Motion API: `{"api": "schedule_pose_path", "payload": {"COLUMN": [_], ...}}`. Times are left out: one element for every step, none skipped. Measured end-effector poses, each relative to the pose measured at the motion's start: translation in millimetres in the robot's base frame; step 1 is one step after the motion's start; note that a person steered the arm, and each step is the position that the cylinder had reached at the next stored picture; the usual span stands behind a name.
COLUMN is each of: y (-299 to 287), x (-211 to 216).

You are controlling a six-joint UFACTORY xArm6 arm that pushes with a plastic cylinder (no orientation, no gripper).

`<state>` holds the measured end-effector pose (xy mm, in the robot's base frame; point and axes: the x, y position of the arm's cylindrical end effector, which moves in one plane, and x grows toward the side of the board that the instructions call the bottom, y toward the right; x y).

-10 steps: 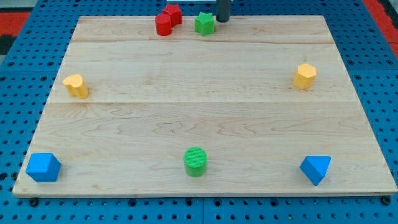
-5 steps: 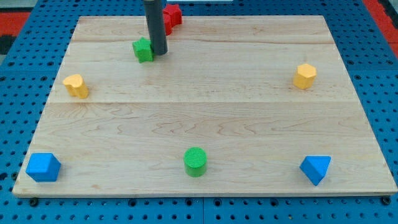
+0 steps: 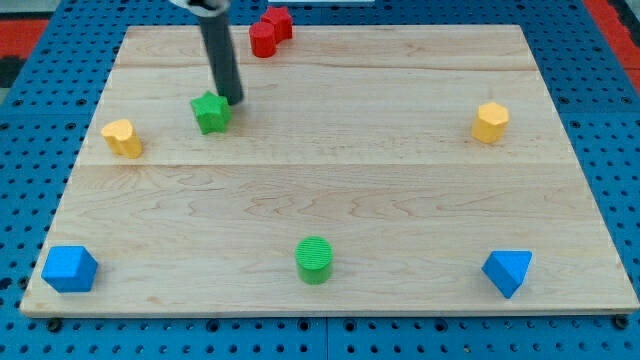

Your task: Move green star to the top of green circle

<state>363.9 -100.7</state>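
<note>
The green star [image 3: 210, 111] lies on the wooden board [image 3: 330, 190] in its upper left part. My tip [image 3: 233, 100] stands just right of and slightly above the star, touching or nearly touching it. The green circle [image 3: 314, 259] is an upright cylinder near the board's bottom edge, a little left of centre, far below the star.
Two red blocks [image 3: 270, 30] sit together at the top edge. A yellow block [image 3: 121, 137] is at the left, close to the star; another yellow block [image 3: 490, 121] at the right. A blue block [image 3: 69, 268] is at bottom left, a blue block [image 3: 508, 270] at bottom right.
The rod swept from the top edge leftward and downward, pushing the green star from beside the red blocks to the upper left of the board, near the yellow block.
</note>
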Motion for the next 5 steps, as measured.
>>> {"api": "schedule_pose_path", "payload": {"y": [-20, 5, -67, -42, -37], "x": [38, -28, -36, 8, 52]}}
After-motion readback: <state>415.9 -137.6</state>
